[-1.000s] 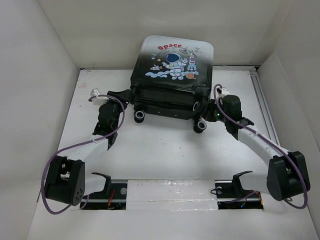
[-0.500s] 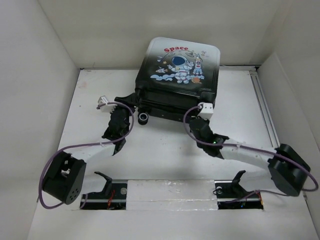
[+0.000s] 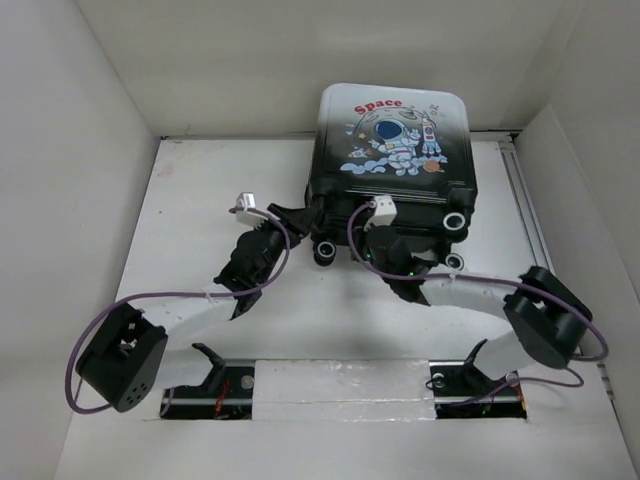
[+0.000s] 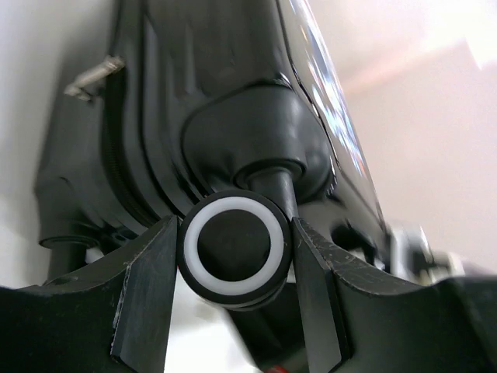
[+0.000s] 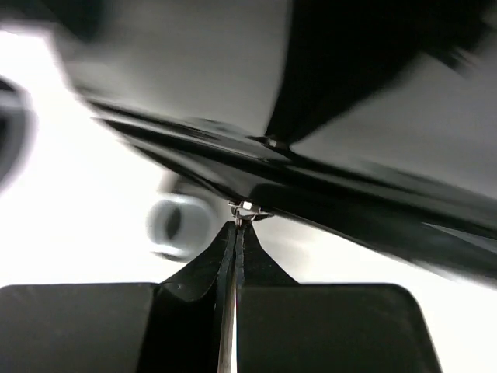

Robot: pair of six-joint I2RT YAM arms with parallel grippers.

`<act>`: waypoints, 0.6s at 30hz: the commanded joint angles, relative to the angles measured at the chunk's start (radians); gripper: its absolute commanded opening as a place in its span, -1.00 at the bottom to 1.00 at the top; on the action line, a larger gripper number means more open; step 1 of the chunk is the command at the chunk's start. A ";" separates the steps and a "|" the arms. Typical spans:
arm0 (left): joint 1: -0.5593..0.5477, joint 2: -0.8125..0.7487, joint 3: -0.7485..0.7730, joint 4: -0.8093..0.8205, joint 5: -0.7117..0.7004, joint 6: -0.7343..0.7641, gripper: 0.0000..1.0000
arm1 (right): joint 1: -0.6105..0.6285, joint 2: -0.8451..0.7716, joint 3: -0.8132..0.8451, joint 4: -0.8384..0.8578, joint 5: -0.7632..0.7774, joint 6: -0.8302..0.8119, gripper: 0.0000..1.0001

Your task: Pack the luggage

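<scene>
The luggage (image 3: pixel 395 150) lies flat at the back of the table with its astronaut print up and its wheels towards me. It is closed. My left gripper (image 3: pixel 316 240) is shut on the front left wheel (image 3: pixel 325 252). In the left wrist view the jaws (image 4: pixel 233 233) press both sides of the white-ringed wheel (image 4: pixel 233 250) under the black shell (image 4: pixel 217 78). My right gripper (image 3: pixel 377 228) is at the left part of the luggage's front edge. In the right wrist view it (image 5: pixel 235 227) is shut on a small metal zipper pull (image 5: pixel 247 207) under the shell (image 5: pixel 373 194).
Two more wheels (image 3: pixel 457 222) show at the luggage's front right. White walls close in the table on the left, back and right. A rail (image 3: pixel 528 210) runs along the right side. A taped strip (image 3: pixel 340 385) lies at the near edge between the arm bases.
The luggage has slid and turned to the right. My left arm followed it, holding the wheel. My right gripper swung from the right corner to the left part of the front edge.
</scene>
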 commanded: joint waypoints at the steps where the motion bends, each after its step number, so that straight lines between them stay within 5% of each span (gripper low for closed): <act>1: -0.077 -0.019 0.059 0.140 0.269 -0.049 -1.00 | 0.059 0.131 0.116 0.199 -0.478 -0.007 -1.00; 7: -0.077 -0.108 0.050 0.129 0.341 -0.080 -1.00 | 0.092 0.285 0.256 0.275 -0.716 -0.016 -1.00; 14: -0.086 -0.151 0.016 0.106 0.329 -0.105 -1.00 | 0.102 0.278 0.190 0.315 -0.629 0.056 -1.00; 18: -0.086 -0.141 0.016 0.106 0.307 -0.079 -1.00 | 0.102 0.155 0.090 0.264 -0.526 0.065 -0.42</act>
